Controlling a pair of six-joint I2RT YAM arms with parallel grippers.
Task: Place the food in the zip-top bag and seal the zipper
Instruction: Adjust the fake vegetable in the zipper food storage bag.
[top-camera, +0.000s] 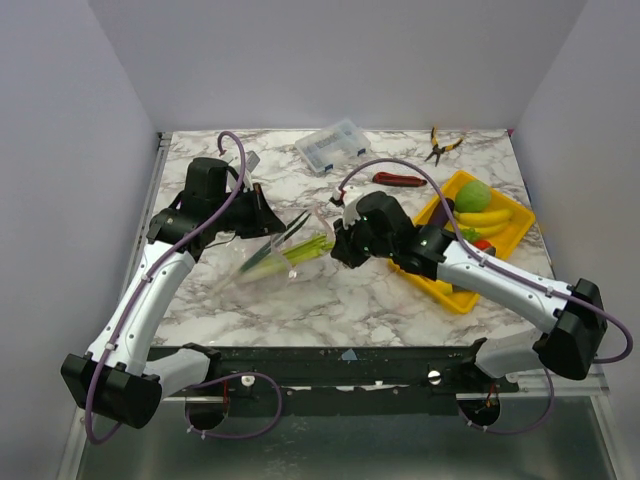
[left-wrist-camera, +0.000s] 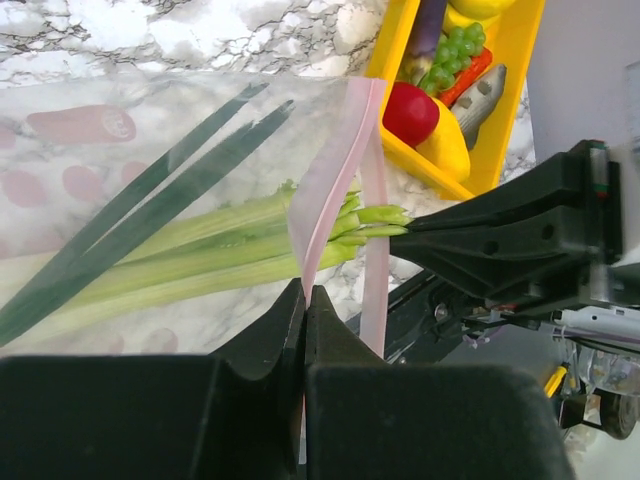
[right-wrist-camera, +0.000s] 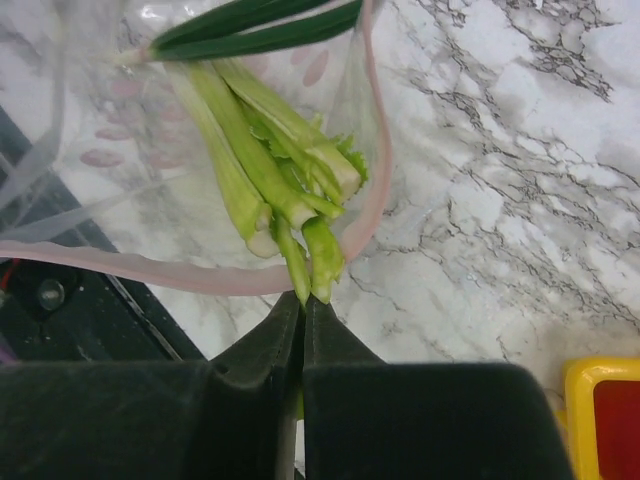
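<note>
Clear zip-top bag (top-camera: 262, 272): floppy see-through plastic film lying on the white-grey marbled table (top-camera: 350, 310), mouth facing the right arm. Judged very light and limp. It will buckle or slide if pushed, so it needs an anchor at the mouth.
Pink-red zipper strip (left-wrist-camera: 338, 160): thin press-seal band along the mouth edge. Judged the firmest part of the bag and the best place to hold. One lip is lifted and the other sags, so the mouth stands open.
Left gripper (left-wrist-camera: 304, 295): jaws together, clamped on the zipper strip of the lifted lip.
Green-white celery stalk (right-wrist-camera: 250, 170): long plastic toy bundle. Most of its length lies inside the bag. Only the cut ends poke out past the mouth strip. Judged light, rigid and smooth, so likely slippery in a fingertip pinch. A hold on the thicker stem would be safer than one on the thin ends.
Right gripper (right-wrist-camera: 303, 300): jaws closed on the tips of the celery ends, just outside the bag mouth.
Yellow rectangular tray (left-wrist-camera: 385, 40): on the right side of the table, apart from the bag. It carries food not yet bagged: red round tomato (left-wrist-camera: 410, 112), green grape bunch (left-wrist-camera: 455, 48), yellow banana pieces (top-camera: 485, 218), green ball (top-camera: 475, 193).
Handling risk: round pieces will probably roll. The film may cling to the stalk when the right fingers let go.
</note>
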